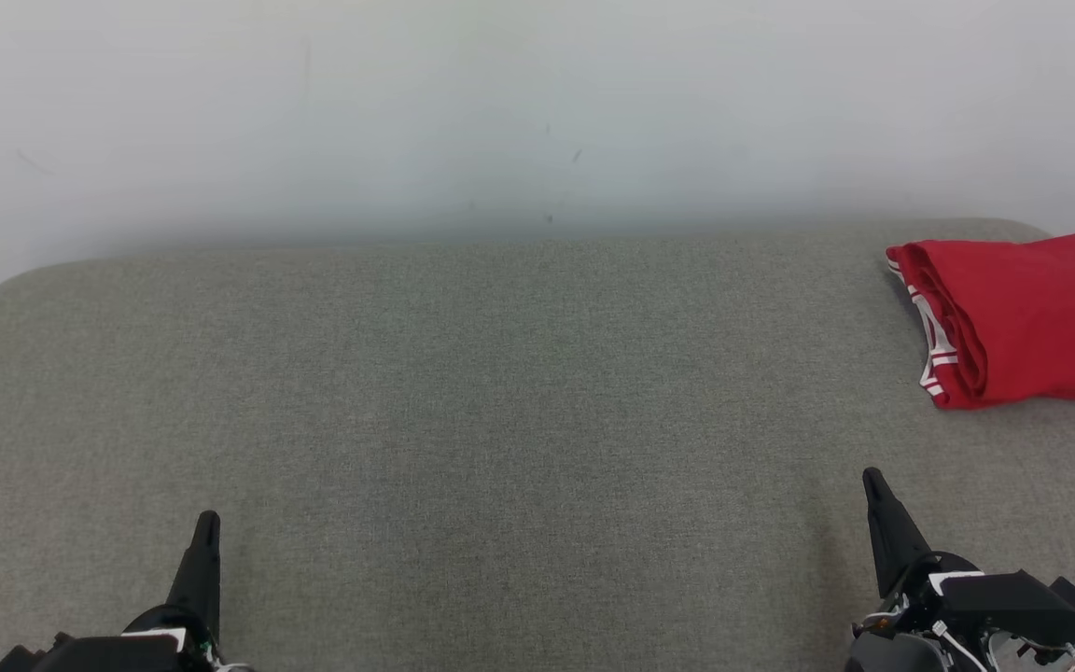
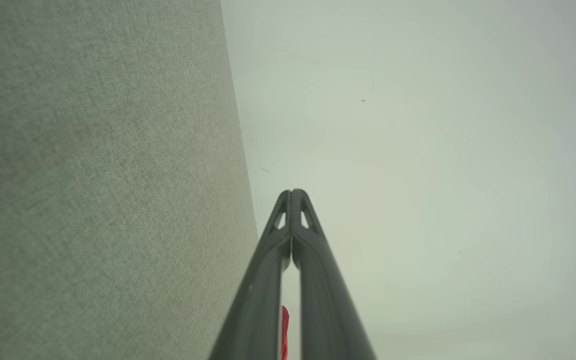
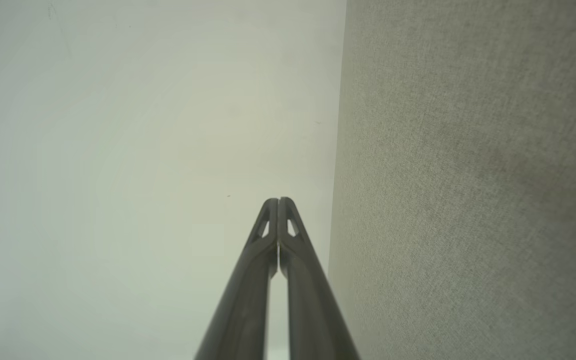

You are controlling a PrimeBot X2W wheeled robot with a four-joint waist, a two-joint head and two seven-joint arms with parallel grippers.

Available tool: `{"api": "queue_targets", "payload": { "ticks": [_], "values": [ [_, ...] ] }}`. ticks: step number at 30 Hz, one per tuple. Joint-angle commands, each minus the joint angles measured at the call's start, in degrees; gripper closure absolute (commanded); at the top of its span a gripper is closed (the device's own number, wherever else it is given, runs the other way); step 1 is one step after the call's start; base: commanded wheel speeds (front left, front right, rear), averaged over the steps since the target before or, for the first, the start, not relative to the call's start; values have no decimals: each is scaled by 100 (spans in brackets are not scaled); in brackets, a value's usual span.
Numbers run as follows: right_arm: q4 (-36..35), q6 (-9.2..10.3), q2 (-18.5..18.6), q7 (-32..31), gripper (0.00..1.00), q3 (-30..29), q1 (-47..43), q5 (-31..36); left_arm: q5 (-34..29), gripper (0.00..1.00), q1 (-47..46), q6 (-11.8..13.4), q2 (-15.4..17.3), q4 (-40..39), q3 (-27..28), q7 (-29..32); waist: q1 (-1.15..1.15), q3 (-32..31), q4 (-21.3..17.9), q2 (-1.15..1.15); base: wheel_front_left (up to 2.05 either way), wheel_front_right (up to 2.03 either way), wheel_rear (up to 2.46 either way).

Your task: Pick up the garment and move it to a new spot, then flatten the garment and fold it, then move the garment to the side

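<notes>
A broad grey fabric-covered surface [image 1: 500,401] with rounded far corners spreads across most of the head view, from the near edge to a pale, plain wall [image 1: 500,112] that rises behind it and bears a few faint dark marks. The garment [image 1: 1023,317], red with white striped trim along one edge, lies folded into a compact bundle at the far right of the surface, close to the right far corner, its trimmed edge turned to the left and its right side cut off by the frame. It lies well apart from both arms, and nothing touches it. A thin red sliver of it also shows low in the left wrist view, between the dark fingers [image 2: 268,280]. The right gripper [image 1: 873,481] sits at the near right, nearer than the garment, clenched, its two tips pressed together on nothing. The left gripper [image 1: 206,523] sits at the near left, likewise clenched and empty. Both point toward the far wall and hang well above the grey fabric.
</notes>
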State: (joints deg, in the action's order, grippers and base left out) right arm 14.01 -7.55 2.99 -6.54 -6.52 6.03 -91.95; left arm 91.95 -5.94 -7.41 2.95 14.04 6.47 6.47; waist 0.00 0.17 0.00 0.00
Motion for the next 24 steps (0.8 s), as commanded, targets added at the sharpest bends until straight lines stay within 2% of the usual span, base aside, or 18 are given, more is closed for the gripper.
{"api": "queue_targets", "payload": {
  "ticks": [1,24],
  "values": [
    [4,12,-22,-21,100,-8,43,-57,67,100,-65,-21,-18,12,21,25,0,1,0,0,0,0,0],
    [5,12,-21,-20,100,-5,37,-50,60,100,-61,-21,-16,10,17,20,0,1,0,0,0,0,0]
  ]
}}
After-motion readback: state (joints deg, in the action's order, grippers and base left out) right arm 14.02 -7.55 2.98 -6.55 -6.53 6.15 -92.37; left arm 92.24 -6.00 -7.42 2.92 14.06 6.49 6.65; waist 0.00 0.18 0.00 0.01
